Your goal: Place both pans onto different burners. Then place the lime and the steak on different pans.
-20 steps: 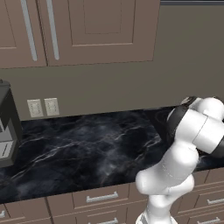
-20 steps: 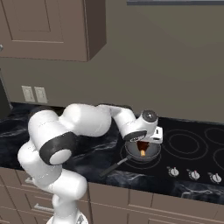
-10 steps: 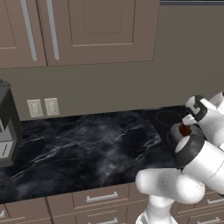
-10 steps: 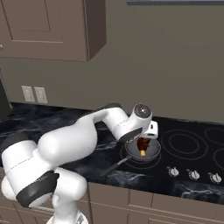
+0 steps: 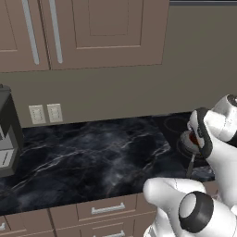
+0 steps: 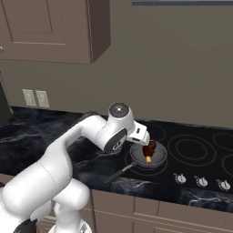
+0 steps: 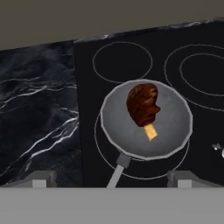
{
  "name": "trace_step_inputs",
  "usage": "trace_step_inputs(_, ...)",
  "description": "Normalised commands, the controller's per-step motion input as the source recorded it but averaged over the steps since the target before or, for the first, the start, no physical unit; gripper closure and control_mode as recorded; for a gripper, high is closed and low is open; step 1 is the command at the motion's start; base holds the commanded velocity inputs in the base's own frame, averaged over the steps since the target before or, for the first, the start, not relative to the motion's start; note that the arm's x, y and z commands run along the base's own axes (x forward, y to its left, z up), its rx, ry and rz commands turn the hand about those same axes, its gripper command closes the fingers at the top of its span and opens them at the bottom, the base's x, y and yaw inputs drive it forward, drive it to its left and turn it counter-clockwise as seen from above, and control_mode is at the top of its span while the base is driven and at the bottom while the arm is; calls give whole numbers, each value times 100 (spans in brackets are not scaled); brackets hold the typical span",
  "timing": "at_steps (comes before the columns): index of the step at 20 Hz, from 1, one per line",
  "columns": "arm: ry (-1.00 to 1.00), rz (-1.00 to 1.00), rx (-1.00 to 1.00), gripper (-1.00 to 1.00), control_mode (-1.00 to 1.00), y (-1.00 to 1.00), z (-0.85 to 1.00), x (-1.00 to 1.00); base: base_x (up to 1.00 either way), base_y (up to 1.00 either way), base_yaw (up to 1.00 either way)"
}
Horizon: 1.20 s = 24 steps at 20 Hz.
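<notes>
Steak [image 7: 142,105] is seen lying in the grey pan [image 7: 175,131] on a front burner [image 7: 99,146], beneath the wide-open, empty gripper [image 7: 109,178].

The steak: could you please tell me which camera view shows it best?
The hand view: the steak lies whole and unobstructed in the grey pan. The right base view shows it small beside the arm; the left base view shows a red sliver behind the arm.

Below the gripper [image 7: 109,177] sat the silver pan [image 7: 175,127] with the steak [image 7: 142,104]; bare burners [image 7: 122,61] lay free beyond it.
</notes>
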Motion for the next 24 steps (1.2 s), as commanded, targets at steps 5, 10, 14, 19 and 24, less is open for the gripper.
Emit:
trace_step_inputs(5, 17, -3, 3, -100, -100, 37, 55, -39, 0, 0, 0)
trace_step_inputs(10, 19, 3, 11, -100, -100, 5, 89, -42, 0, 0, 0)
trace_step_inputs(14, -4, 0, 0, -100, -100, 18, 6, -59, 0, 0, 0)
trace_step_inputs(19, -11, 8, 0, -100, -100, 53, 0, -33, 0, 0, 0)
trace_step_inputs(24, -25, 12, 0, -100, -100, 44, 24, -22, 0, 0, 0)
